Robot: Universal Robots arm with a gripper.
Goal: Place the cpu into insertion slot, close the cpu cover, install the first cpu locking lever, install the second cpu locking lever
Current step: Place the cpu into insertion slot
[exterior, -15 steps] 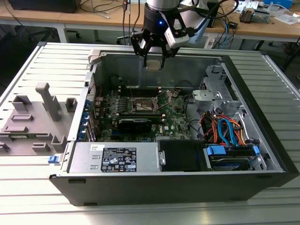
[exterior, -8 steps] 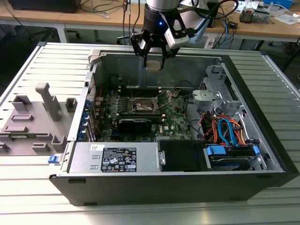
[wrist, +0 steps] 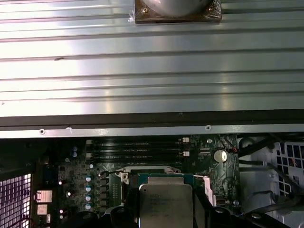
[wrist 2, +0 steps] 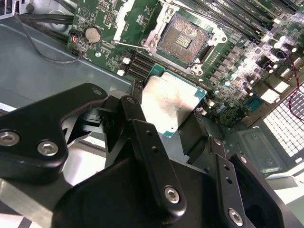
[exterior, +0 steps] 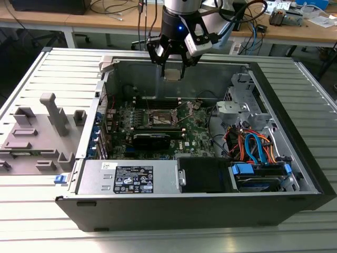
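At the exterior view's left, a grey plastic fixture with upright blocks (exterior: 39, 132) stands on the ribbed silvery metal table (exterior: 31, 221). Just beside it, toward the right, lies the open black computer case (exterior: 184, 211), with a grey power supply box with a white label (exterior: 126, 176) along its near side. Behind this box is the green motherboard (exterior: 197, 129), and in its middle sits the insertion slot (exterior: 160, 117), a dark square socket with a thin metal rim. In the second wrist view the contact field of the slot is bare, with nothing inside it.

Above the far wall of the case hangs the black gripper (exterior: 172, 69) of the arm. Its fingers (wrist 2: 135, 118) are clenched on the cpu (wrist 2: 172, 102), a small flat square chip with a silvery metal top and a green edge, pressing it from two opposite sides. The cpu is in the air, well apart from the slot and not yet placed in it.

At the exterior view's right, inside the case, a bundle of blue and orange cables (exterior: 253, 146) runs beside a grey metal drive cage (exterior: 239, 108).
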